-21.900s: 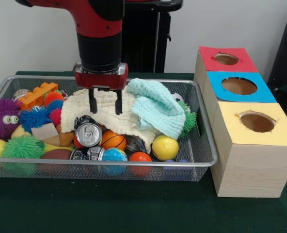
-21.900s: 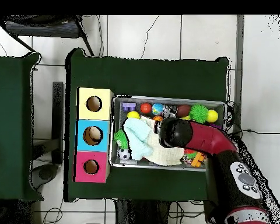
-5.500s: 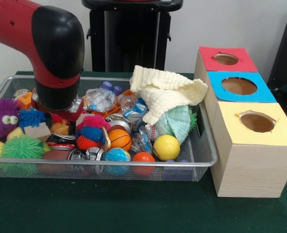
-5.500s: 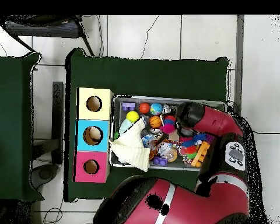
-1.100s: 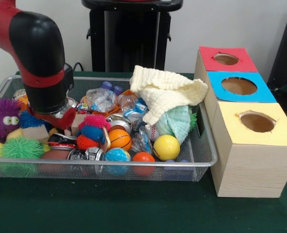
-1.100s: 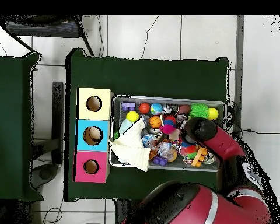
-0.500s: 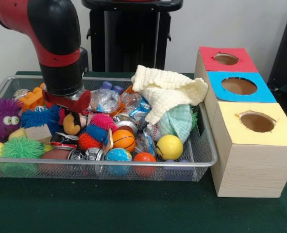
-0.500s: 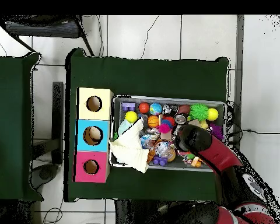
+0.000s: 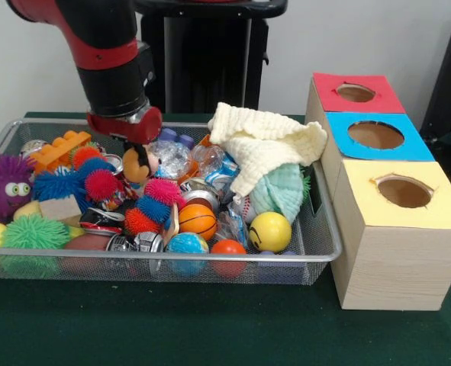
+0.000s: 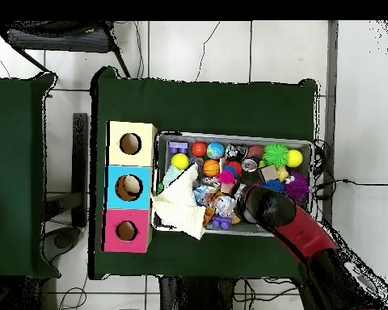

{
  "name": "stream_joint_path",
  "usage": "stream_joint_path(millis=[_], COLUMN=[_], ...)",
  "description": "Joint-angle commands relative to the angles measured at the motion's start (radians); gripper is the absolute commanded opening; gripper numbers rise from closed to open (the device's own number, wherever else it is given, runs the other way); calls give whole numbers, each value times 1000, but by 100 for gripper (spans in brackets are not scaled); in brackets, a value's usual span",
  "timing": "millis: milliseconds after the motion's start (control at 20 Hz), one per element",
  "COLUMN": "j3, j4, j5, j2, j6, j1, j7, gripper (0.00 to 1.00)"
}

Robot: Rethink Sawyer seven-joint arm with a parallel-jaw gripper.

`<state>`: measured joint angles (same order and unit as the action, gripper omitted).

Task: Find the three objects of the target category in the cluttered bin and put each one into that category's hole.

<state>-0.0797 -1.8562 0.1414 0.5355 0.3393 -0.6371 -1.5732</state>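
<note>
Down and sideways my gripper [image 9: 136,156] has gone since a moment ago; it is clamped on a small yellow and black toy [image 9: 137,164] above the wire bin [image 9: 326,221]; the bin sits on a dark green table [image 9: 210,328]; three boxes with holes [image 9: 378,152] stand beside it; behind is a white wall [image 9: 347,38].

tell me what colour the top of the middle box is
Blue top, clearest in the front view.

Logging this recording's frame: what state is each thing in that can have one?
gripper: raised over the bin, a small orange and black toy hanging beneath it.
cream cloth: bunched at the bin's box end.
wire bin: full of clutter.
yellow hole, blue hole, red hole: open.
</note>
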Motion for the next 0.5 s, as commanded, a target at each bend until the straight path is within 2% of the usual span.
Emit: stream_joint_path(millis=[50, 350, 500], j3=[-143, -112, -124], j4=[-222, -300, -335], j5=[1, 51, 84], j2=[116, 215, 220], j6=[-29, 72, 93], j1=[5, 57, 64], j7=[-162, -206, -220], gripper=[0, 0, 0])
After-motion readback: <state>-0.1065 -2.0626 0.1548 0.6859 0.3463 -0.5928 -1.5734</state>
